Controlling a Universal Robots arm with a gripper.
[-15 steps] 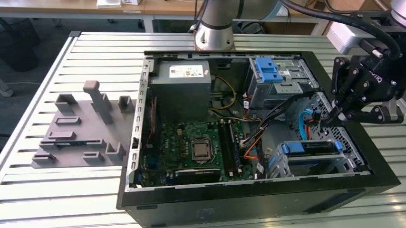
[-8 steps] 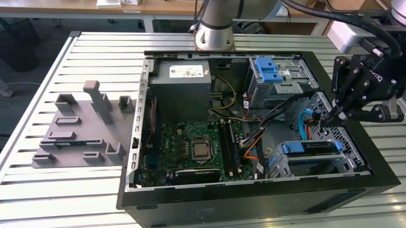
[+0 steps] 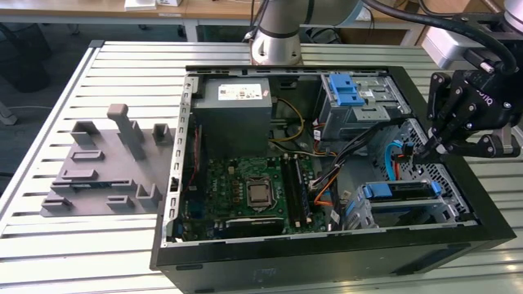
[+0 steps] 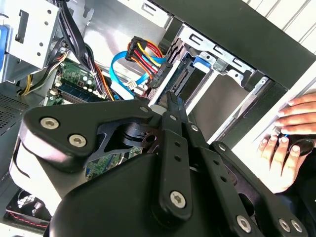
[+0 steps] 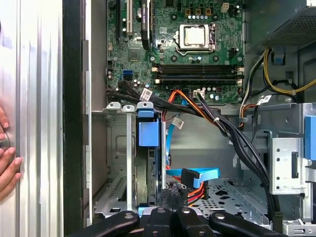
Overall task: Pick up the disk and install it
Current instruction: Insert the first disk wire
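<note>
Your black linkage-fingered tool (image 3: 427,149) hangs at the exterior view's right edge, over the right side of the open black tower computer case (image 3: 327,251). Its fingers are drawn together with nothing between them, which both wrist views bear out. The silver-grey hard disk with blue plastic side rails (image 3: 398,190) lies low in the metal drive cage at the lower right of the case, below the tool tips and apart from them. Between tool and disk you have clutter: a light blue flat data cable (image 3: 387,154) loops just beside the fingertips, a thick bundle of black cables (image 3: 359,142) runs across from the upper cage, and orange and red wires (image 3: 325,184) trail toward the green motherboard (image 3: 245,184) at the case's centre. Toward the upper middle of the frame sits the large grey box with a white sticker (image 3: 233,113), and to its right a blue plastic latch piece (image 3: 346,92) rests on the upper drive cage. On the slatted aluminium bench (image 3: 122,67), at the left, stands a grey moulded fixture with upright posts (image 3: 106,171), well apart from the case. In the second wrist view a person's hand (image 4: 289,133) rests on the bench just outside the case wall.
</note>
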